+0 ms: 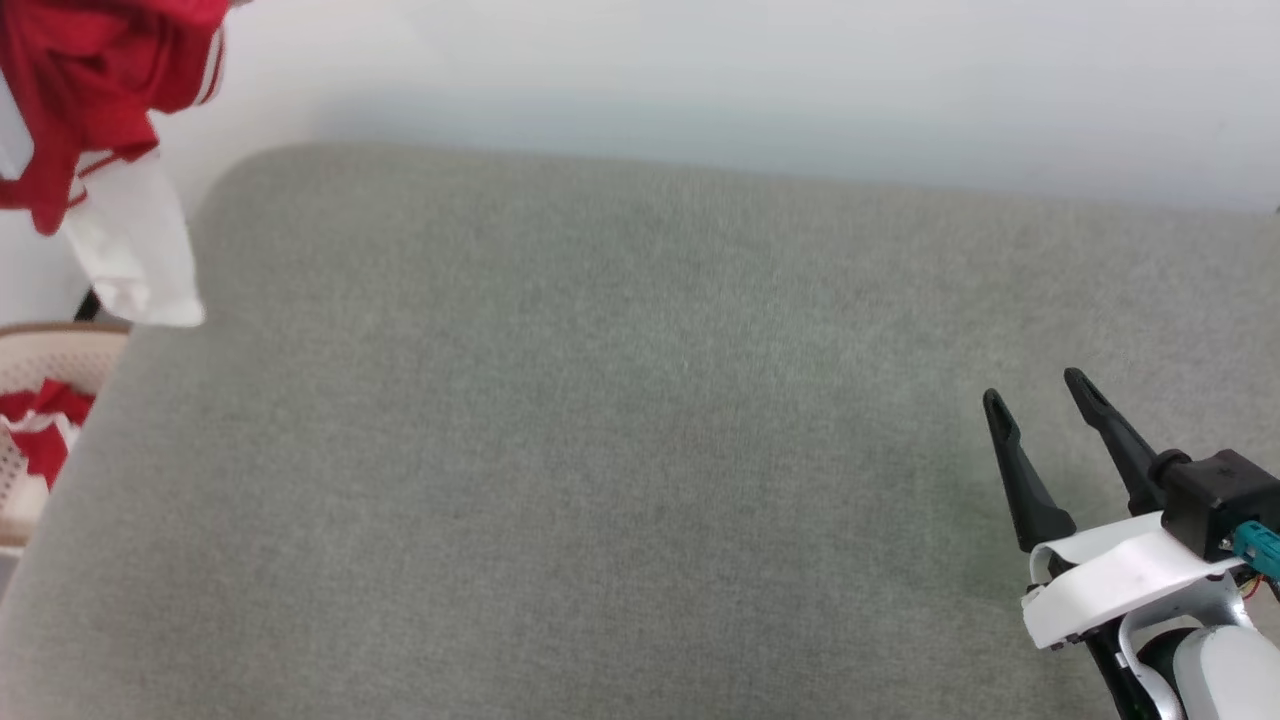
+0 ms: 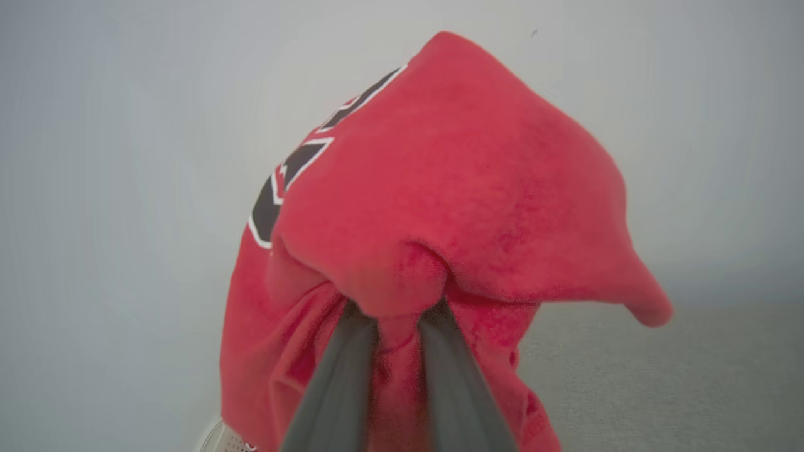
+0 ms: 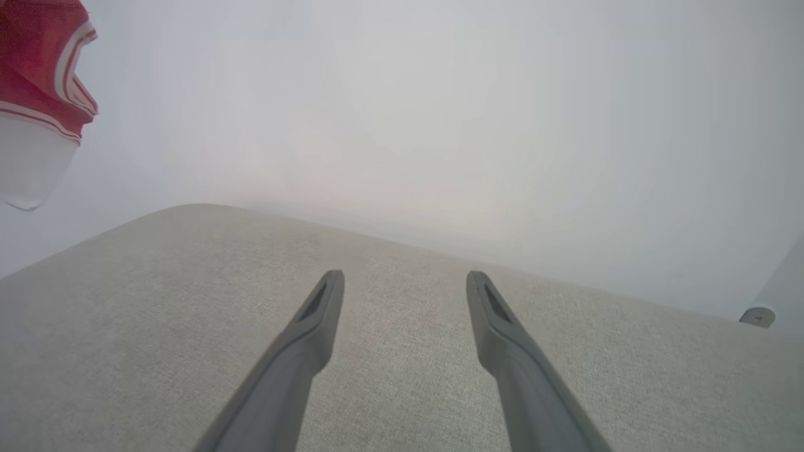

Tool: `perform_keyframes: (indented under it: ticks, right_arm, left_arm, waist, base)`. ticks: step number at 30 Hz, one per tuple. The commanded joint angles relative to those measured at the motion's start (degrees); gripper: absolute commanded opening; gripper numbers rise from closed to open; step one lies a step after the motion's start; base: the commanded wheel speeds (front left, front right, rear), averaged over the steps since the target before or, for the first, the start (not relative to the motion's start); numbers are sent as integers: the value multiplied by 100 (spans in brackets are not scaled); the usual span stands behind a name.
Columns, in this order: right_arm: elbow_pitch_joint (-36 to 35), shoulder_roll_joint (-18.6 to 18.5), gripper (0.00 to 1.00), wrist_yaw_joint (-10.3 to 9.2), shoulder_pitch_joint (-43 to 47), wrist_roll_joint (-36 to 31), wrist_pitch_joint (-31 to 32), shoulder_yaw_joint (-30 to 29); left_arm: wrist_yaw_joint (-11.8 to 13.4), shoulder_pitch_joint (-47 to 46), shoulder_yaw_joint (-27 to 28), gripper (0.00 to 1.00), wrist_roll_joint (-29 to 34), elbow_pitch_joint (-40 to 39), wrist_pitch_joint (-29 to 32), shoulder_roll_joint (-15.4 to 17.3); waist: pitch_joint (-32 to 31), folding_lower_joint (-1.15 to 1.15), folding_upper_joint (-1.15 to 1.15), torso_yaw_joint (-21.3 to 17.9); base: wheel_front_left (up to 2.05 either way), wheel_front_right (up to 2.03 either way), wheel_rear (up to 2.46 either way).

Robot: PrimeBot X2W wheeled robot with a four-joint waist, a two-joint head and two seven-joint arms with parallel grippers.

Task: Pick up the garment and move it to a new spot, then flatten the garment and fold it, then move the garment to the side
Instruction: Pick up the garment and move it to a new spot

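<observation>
In the head view, you have the large red jersey T-shirt with white short sleeves [image 1: 90, 90] hanging in the air off the far left corner of the wide grey fabric-covered cushion [image 1: 600, 450]. One white sleeve dangles just past that corner. Beside the cushion's left edge stands a cream perforated basket [image 1: 60, 338] with a smaller red-and-white cloth [image 1: 40, 415] in it. Your right gripper [image 1: 1033, 390] hovers over the near right corner.

In the left wrist view, your left gripper [image 2: 399, 311] has its jaws pinched narrow on a bunch of the red cloth, which drapes over the fingertips. Part of the black white-edged lettering shows.

In the right wrist view, the jaws stand wide apart with nothing between them, above the cushion. The T-shirt's striped trim and sleeve hang at the far left.

I judge the pick-up done and the carry to a new spot unfinished. Laying it down, flattening, folding and moving it aside are all left.
</observation>
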Motion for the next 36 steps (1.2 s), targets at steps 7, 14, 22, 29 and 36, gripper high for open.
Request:
perform_keyframes:
  ticks: [7, 14, 22, 29, 36]
  right_arm:
    - [78, 55, 100, -2, 115, -71, -103, -229]
    - [131, -7, 100, -2, 52, -119, -171, -651]
    - [107, 10, 100, -2, 79, -221, -217, -1235]
    - [180, 171, 100, -2, 151, -280, -242, -1574]
    - [390, 340, 100, -2, 74, -292, -361, -1574]
  left_arm:
    - [214, 442, -6, 0, -198, -1404, 722, 131]
    - [696, 1148, -133, 0, -266, -3057, 1529, 153]
    - [1177, 1886, -561, 0, -157, -4334, 2018, -137]
    - [1335, 2402, -1059, 0, -155, -4448, 1969, -637]
    - [1348, 2782, -1482, 0, -216, -3824, 1783, -1152]
  waist:
    - [-498, 0, 0, -307]
    - [-492, 0, 0, -814]
    - [-289, 0, 0, -1443]
    - [-50, 0, 0, -1888]
    - [186, 0, 0, -2169]
  base:
    - [0, 0, 0]
    - [0, 0, 0]
    - [0, 0, 0]
    - [0, 0, 0]
    - [0, 0, 0]
